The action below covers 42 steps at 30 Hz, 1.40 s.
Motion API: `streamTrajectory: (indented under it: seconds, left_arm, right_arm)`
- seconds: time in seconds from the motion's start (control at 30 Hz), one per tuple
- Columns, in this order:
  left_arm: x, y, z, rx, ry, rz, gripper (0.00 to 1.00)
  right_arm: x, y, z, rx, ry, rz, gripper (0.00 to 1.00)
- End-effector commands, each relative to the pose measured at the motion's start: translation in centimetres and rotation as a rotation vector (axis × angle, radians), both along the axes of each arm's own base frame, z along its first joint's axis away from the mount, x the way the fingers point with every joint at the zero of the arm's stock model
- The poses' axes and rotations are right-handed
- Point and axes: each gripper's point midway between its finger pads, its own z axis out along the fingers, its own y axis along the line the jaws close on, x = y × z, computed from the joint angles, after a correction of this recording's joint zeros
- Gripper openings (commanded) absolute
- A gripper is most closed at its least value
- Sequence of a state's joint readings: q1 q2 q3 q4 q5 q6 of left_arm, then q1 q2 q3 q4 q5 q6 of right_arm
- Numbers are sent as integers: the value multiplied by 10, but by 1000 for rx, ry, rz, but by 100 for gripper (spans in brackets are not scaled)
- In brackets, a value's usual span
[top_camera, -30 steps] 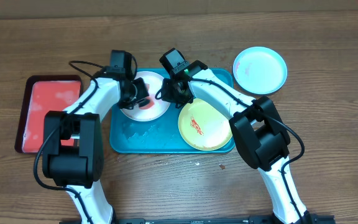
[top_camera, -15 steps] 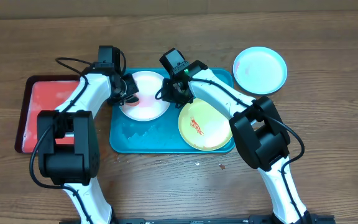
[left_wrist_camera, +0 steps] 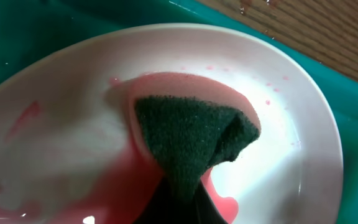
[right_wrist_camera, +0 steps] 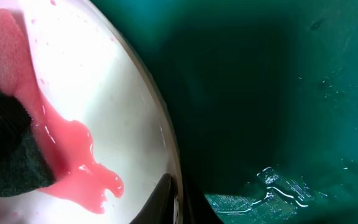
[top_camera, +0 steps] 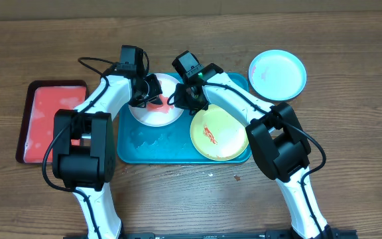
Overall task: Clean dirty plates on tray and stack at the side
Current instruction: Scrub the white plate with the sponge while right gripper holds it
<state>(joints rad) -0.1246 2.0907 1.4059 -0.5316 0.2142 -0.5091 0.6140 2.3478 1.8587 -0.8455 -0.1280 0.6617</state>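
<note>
Left arm reaches from the near edge toward the far side, elbow out to the left, wrist turned right over the small round white plastic plate [top_camera: 154,117]. Left end effector [top_camera: 150,93] is closed on a folded sponge [left_wrist_camera: 191,137], dark green scouring face over a pink foam body. The fingertips show at the bottom of the wrist frame, and the sponge is pinched into a fold where it leaves the bottom edge. The sponge tip is pressed onto the white plate, with pink liquid [left_wrist_camera: 123,186] pooled around it.

Right arm sweeps from the near right up and left across the large teal-blue rectangular plastic tray [top_camera: 151,147]. Right end effector [top_camera: 180,101] is clamped on the white plate's right rim: the wrist view shows one finger inside the rim and one outside, over the teal tray floor.

- white plate: far-left part of the teal tray.
- Small round yellow-green plastic plate [top_camera: 229,139]: near-right part of the teal tray, just beside the white plate, red sauce smear [top_camera: 209,133] near its centre.
- Small round pale blue plastic plate [top_camera: 277,74]: off the tray, on the wooden surface [top_camera: 350,146] by its far-right corner.
- Smaller red tray with dark rim [top_camera: 52,119]: on the surface, left of the teal tray.
</note>
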Motion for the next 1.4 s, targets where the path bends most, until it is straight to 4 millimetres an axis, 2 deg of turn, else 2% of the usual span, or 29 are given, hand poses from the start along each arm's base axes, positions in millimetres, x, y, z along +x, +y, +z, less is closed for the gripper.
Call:
streamTrajectory:
  seconds: [0.0, 0.17, 0.23, 0.37, 0.43, 0.5, 0.67, 0.7, 0.8, 0.93, 1.0, 1.07, 1.17, 1.37]
  left_arm:
    - [-29, -3, -43, 14, 124, -93, 4]
    - [-25, 54, -19, 237, 156, -6, 4]
    - [-22, 68, -9, 298, 158, 18, 4]
    - [-14, 72, 3, 298, 145, 29, 4]
    - [-13, 67, 3, 269, 143, 31, 4]
    - [-14, 53, 1, 206, 148, 20, 4]
    - [-18, 7, -3, 34, 150, -43, 4]
    - [-22, -12, -5, -18, 158, -76, 4]
    - [-29, -37, -5, -58, 167, -138, 4]
    - [-38, -56, -5, -37, 156, -252, 4]
    - [-44, -57, -6, -28, 174, -271, 4]
    - [-48, -53, -7, -15, 197, -267, 4]
    - [-48, -32, -11, 56, 215, -227, 4]
    - [-34, 31, -15, 235, 207, -86, 4]
  right_arm:
    - [-16, -11, -31, -70, 60, 9, 5]
    - [-16, -11, -31, -70, 60, 9, 5]
    - [-16, -11, -31, -70, 60, 9, 5]
    - [-16, -11, -31, -70, 60, 9, 5]
    - [-16, -11, -31, -70, 60, 9, 5]
    - [-16, -11, -31, -70, 60, 9, 5]
    - [-16, -11, -30, -69, 58, 9, 5]
    - [-16, -11, -30, -69, 59, 9, 5]
    - [-16, -11, -31, -70, 59, 9, 5]
    - [-16, -11, -31, -70, 61, 9, 4]
    - [-17, -12, -31, -72, 63, 9, 4]
    - [-17, -12, -31, -72, 64, 9, 4]
    - [-17, -12, -31, -72, 63, 9, 4]
    - [-17, -12, -31, -72, 63, 9, 4]
